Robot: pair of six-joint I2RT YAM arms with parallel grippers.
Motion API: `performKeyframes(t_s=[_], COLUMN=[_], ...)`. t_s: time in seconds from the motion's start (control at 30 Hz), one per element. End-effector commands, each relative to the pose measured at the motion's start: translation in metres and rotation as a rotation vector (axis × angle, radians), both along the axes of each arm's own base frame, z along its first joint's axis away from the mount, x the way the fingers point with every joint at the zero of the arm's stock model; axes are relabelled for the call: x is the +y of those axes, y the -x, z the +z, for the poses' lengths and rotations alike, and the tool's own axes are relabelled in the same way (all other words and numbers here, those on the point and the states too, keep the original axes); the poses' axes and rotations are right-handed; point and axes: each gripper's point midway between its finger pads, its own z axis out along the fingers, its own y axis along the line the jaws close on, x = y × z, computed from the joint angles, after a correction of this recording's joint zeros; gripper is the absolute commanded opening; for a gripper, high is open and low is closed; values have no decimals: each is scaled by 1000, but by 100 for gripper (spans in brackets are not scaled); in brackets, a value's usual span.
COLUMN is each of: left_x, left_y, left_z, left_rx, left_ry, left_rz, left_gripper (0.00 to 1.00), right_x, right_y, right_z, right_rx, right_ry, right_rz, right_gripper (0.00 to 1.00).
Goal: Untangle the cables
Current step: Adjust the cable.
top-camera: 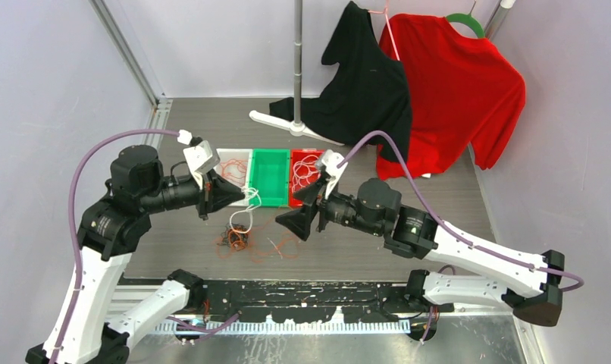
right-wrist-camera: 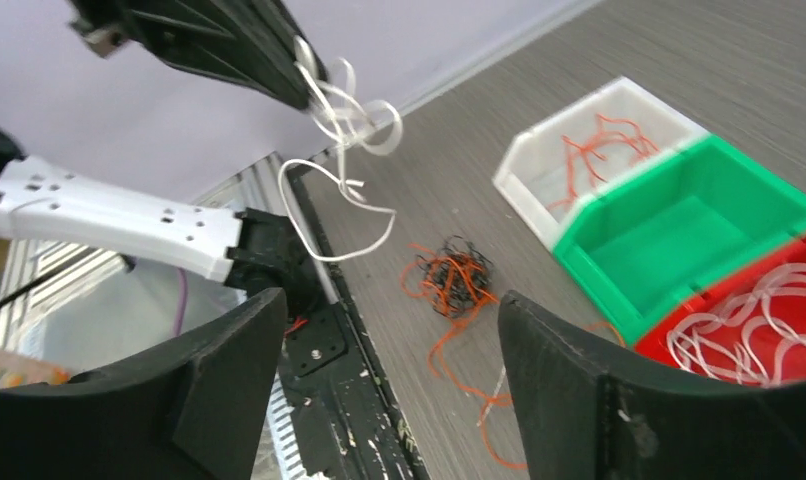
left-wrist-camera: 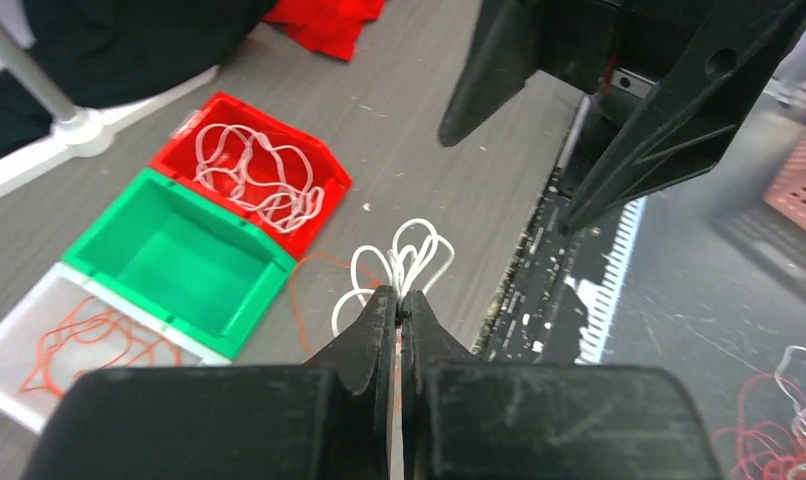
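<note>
The red bin (left-wrist-camera: 314,225), with white loops in it, lies far and right of the left gripper (left-wrist-camera: 399,295), whose fingers are pinched tight on a white cable (left-wrist-camera: 404,255). The strand hangs roughly upright, its tail reaching down near the orange-red and black tangle (right-wrist-camera: 454,275) on the table. Whether it is caught there is unclear. The right gripper (right-wrist-camera: 391,298), spread wide and empty, faces it from the right.
</note>
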Motion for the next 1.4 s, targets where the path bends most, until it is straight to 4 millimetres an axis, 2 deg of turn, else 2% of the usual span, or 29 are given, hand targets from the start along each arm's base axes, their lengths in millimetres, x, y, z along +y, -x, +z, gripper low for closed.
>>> performKeyframes(t_s=[0.0, 0.13, 0.33, 0.47, 0.57, 0.6, 0.67, 0.7, 0.8, 0.87, 1.17, 1.23, 1.37], left_x=[-10, -10, -9, -9, -8, -7, -7, -6, -7, -8, -26, -27, -27], left_y=[26, 38, 45, 55, 58, 57, 52, 50, 48, 48, 32, 28, 22], left_z=[12, 10, 13, 12, 9, 9, 11, 13, 16, 18, 20, 16, 3], left_rx=[17, 18, -6, 3, 12, 5, -6, -18, -29, -11, 116, 125, 143], left_ry=[32, 23, 27, 24, 16, 16, 24, 28, 37, 43, 122, 115, 76], left_rz=[-152, -206, -227, -272, -279, -271, -238, -224, -213, -221, -228, -225, -223], left_gripper=[0, 0, 0, 0, 0, 0, 0, 4, 45, 54, 53, 53, 45], right_x=[23, 41, 66, 70, 64, 60, 53, 49, 43, 42, 48, 50, 54], right_y=[29, 27, 21, 16, 13, 13, 15, 16, 18, 21, 28, 30, 35], right_z=[58, 62, 45, 42, 45, 46, 41, 39, 28, 23, 16, 17, 17], right_rx=[-88, -67, -12, 2, 4, 4, 7, 9, 25, 38, 60, 61, 62], right_ry=[-92, -58, -24, -50, -113, -132, -149, -149, -108, -85, -23, -17, -6], right_rz=[226, 272, 302, 277, 241, 232, 221, 215, 214, 224, 281, 299, 344], right_gripper=[86, 85, 66, 46, 15, 8, 2, 1, 1, 1, 1, 1, 1])
